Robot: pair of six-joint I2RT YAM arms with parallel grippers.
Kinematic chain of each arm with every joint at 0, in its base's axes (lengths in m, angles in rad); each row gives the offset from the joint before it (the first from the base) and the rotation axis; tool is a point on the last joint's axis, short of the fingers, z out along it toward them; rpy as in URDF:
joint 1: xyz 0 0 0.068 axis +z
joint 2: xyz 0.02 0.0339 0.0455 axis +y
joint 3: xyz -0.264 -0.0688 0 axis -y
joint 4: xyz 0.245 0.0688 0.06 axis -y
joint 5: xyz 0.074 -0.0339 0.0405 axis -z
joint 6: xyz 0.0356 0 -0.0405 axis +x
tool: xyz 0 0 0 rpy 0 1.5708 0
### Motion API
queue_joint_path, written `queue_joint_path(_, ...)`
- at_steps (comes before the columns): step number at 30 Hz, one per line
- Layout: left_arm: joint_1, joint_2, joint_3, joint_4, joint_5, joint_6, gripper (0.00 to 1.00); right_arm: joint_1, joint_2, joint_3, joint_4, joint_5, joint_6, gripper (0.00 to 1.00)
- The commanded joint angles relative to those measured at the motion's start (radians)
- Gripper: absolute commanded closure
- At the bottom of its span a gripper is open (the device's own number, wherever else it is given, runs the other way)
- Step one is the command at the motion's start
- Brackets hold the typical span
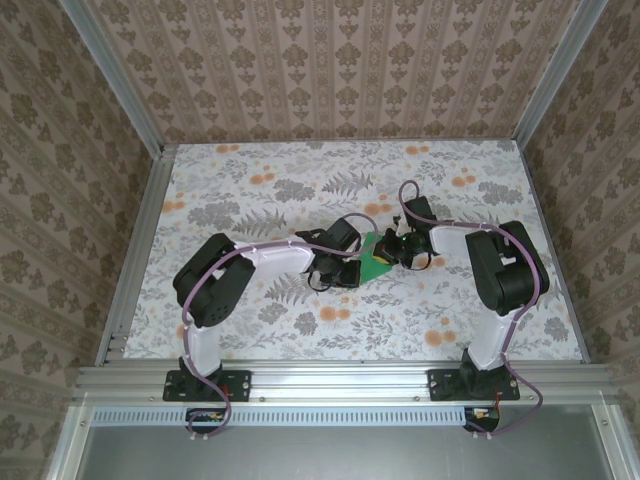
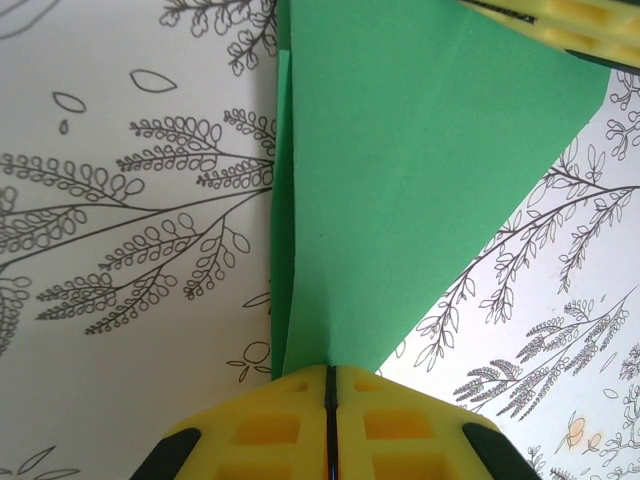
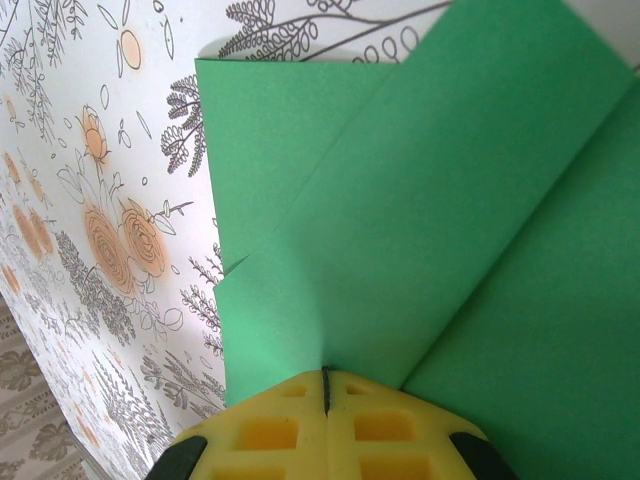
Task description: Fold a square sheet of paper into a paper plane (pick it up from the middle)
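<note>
Yellow fingertips (image 2: 270, 425) of the left pincer (image 2: 327, 375) are pressed together, only a thin dark seam between them. The narrow end of the green paper (image 2: 400, 180) runs straight into that seam, so it looks clamped on the paper. From there the paper fans out wider the farther it gets from the pincer. A second layer peeks out as a thin darker strip along its left edge. At the far right corner of that view, the right pincer's yellow tip (image 2: 560, 20) sits on the paper's far end.

From above, the paper (image 1: 377, 260) is a small green patch right between the two pincers, roughly mid-surface (image 1: 250, 190) on the floral print. The left pincer (image 1: 352, 268) is just to its left and the right pincer (image 1: 393, 250) just to its right, both touching it.

On the right wrist camera, the right pincer (image 3: 325, 390) has its fingers shut tight too, with the paper (image 3: 400, 220) going in at the seam, so it is clamped on it as well. Here the paper is clearly folded. One flap lies diagonally over another layer, with a long crease running away from the pincer to the upper right. There's a small notch in the edge just left of the fingertips. Can't tell whether the paper lies flat on the surface or is held a bit off it.
</note>
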Motion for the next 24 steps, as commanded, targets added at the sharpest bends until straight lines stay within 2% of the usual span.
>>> queue_joint_path(1, -0.003, -0.019, -0.033, -0.105, -0.011, -0.021, 0.9, -0.002, 0.067, -0.021, -0.079, 0.101, -0.006, 0.95)
queue_joint_path(19, 0.0, -0.082, -0.104, -0.142, -0.047, -0.026, 0.91, -0.003, 0.069, -0.026, -0.073, 0.101, -0.007, 0.95)
queue_joint_path(24, 0.02, -0.159, -0.081, -0.052, -0.051, -0.007, 0.9, -0.004, 0.067, -0.029, -0.067, 0.097, -0.007, 0.95)
